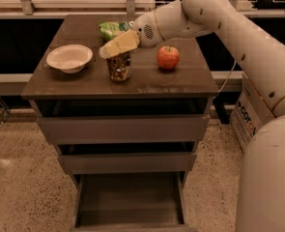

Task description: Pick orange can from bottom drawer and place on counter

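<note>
The orange can (119, 68) stands upright on the counter (180, 82), near its middle. My gripper (118, 44) reaches in from the right and sits right over the can's top, covering its rim. Whether it touches the can does not show. The bottom drawer (130, 200) is pulled out at the foot of the cabinet, and its floor is bare.
A white bowl (69, 58) sits on the counter's left, a red apple (168, 57) on its right, and a green bag (112, 29) at the back. The two upper drawers are shut. A cardboard box (246, 116) stands on the floor at right.
</note>
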`<state>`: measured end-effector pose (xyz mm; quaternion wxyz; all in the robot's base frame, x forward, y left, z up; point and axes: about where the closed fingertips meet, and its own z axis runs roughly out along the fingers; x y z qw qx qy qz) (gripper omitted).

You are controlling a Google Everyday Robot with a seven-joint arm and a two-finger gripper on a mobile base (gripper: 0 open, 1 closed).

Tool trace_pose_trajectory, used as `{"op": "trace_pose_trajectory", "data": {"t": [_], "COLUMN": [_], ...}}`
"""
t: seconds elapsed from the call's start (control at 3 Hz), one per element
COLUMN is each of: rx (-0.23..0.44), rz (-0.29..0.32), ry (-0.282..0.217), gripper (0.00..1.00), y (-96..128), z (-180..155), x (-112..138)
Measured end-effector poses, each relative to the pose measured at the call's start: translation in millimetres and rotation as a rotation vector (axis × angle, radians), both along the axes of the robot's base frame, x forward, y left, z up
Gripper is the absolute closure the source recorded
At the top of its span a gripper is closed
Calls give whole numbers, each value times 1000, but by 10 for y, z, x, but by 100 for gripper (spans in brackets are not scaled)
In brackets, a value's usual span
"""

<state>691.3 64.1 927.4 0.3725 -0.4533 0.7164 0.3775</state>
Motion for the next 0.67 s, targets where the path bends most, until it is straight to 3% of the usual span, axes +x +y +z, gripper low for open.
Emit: {"op": "trace_pose_trajectory", "data": {"t": [0.33,0.67], "rx": [9,-55], "rz": [31,134], "ry": [-108,-317], "gripper": [0,0], "y": [-198,-324], "z": [188,554], "x": [-125,-277]}}
